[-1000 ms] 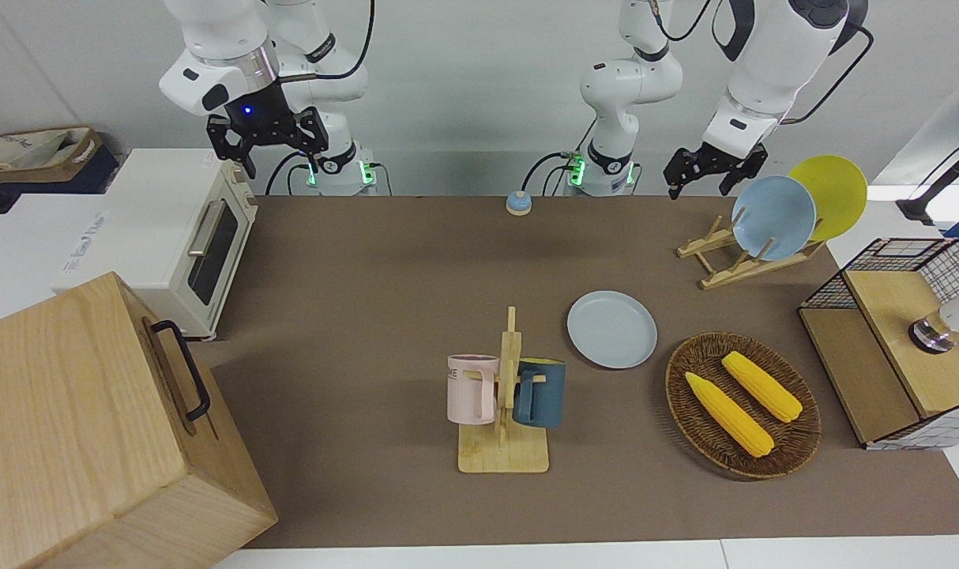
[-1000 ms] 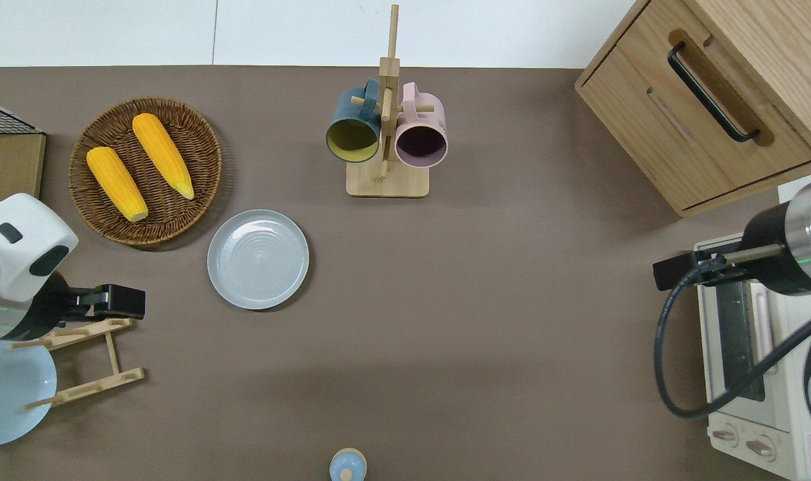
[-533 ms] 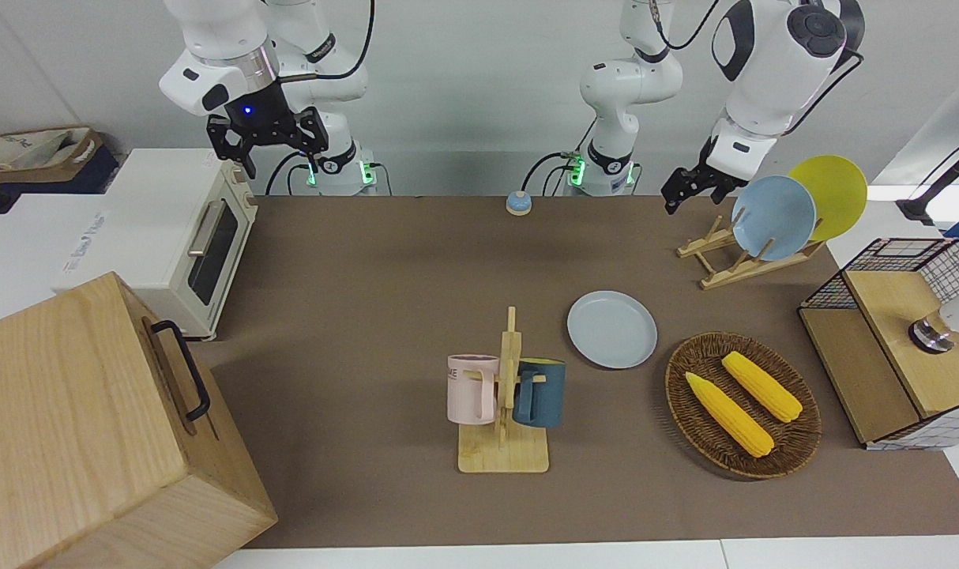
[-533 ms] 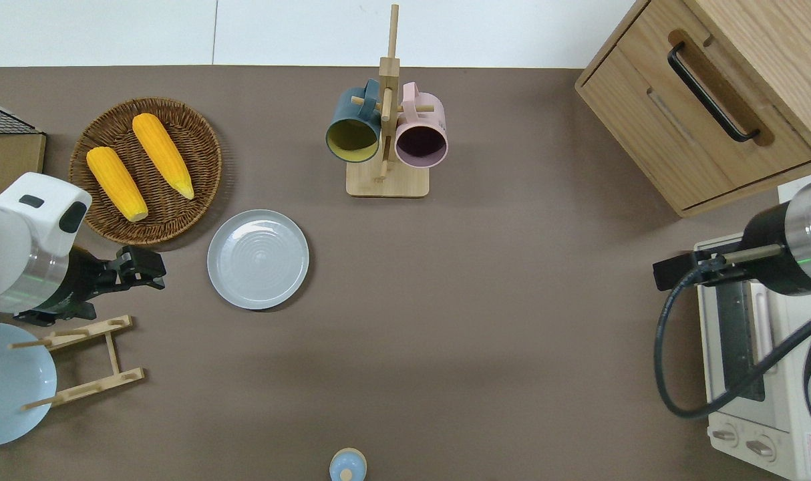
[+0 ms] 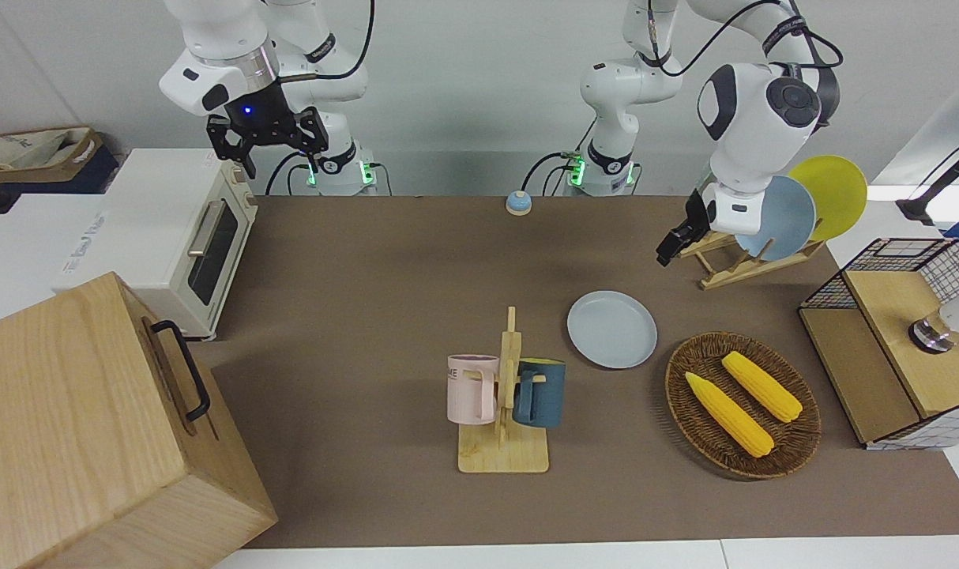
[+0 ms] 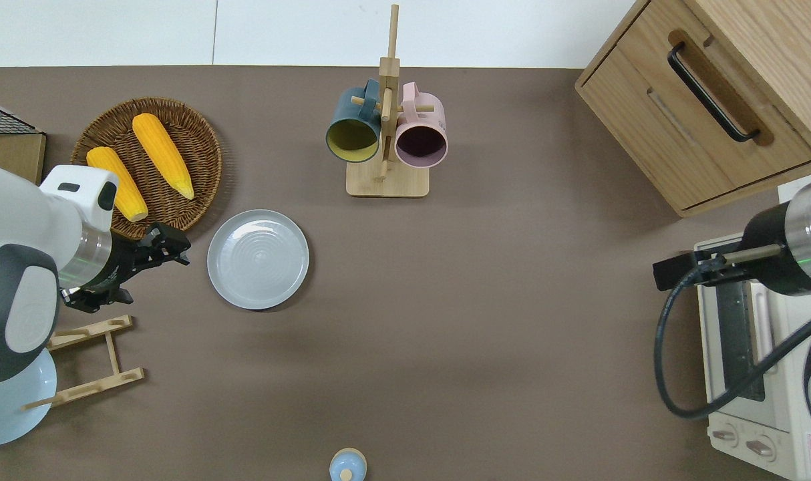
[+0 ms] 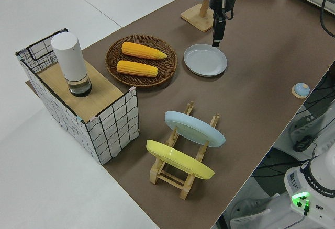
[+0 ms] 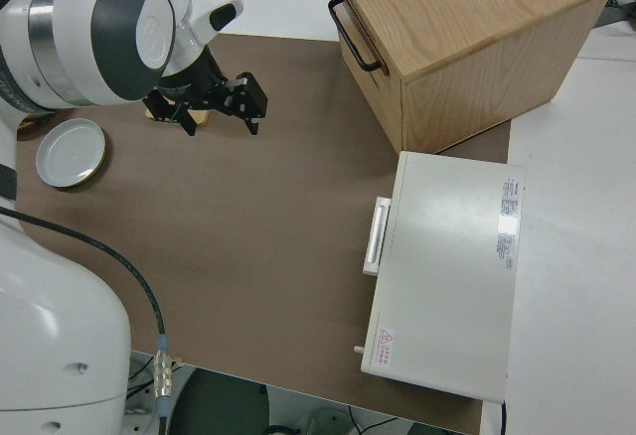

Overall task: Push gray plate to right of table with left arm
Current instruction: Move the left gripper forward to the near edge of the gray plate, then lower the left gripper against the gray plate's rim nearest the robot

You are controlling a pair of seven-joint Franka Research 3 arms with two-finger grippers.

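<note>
The round pale gray-blue plate [image 6: 258,259] lies flat on the long brown-topped table [image 6: 485,321], just beside the woven basket of corn [image 6: 178,200] and nearer to the robots than the wooden mug stand [image 6: 387,180], so I judge the push not yet begun. The white left arm's black gripper [image 6: 167,244] hangs close to the plate's rim on the basket side without touching it, and its fingers are wide open. The right arm is parked, its gripper [image 5: 268,142] spread and empty; the whole slide toward that arm's end remains.

Gray plate [image 6: 258,259] beside corn basket [image 6: 182,170]
</note>
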